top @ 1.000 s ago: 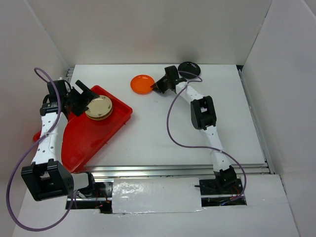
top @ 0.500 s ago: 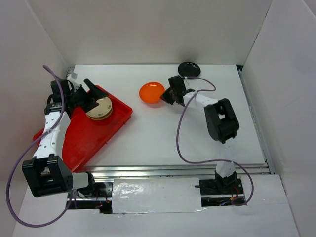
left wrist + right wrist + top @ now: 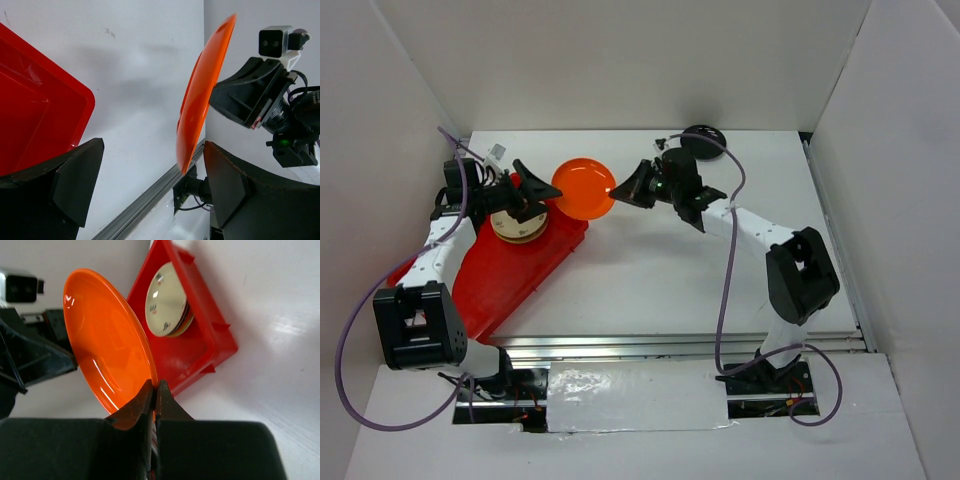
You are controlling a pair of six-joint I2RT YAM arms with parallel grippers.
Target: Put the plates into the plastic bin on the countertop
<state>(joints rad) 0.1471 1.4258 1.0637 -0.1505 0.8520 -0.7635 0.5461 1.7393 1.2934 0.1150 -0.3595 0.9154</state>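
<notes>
At the left of the table (image 3: 650,270), a red bin (image 3: 495,285) is seen, with a stack of plates (image 3: 517,222) set in its far corner, a cream one on top. Above that corner the left hand (image 3: 533,193) is held spread wide. An orange plate (image 3: 585,189) is held on edge, raised off the table, between those spread fingers, its rim pinched by the right hand (image 3: 620,191). A black plate (image 3: 703,138) is seen at the table's far edge.

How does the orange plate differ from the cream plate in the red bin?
The plain glossy orange plate hangs in the air, tilted on edge, pinched at its rim by the right end effector; the cream plate with small motifs lies flat in the red plastic bin. Both are round and shallow.
</notes>
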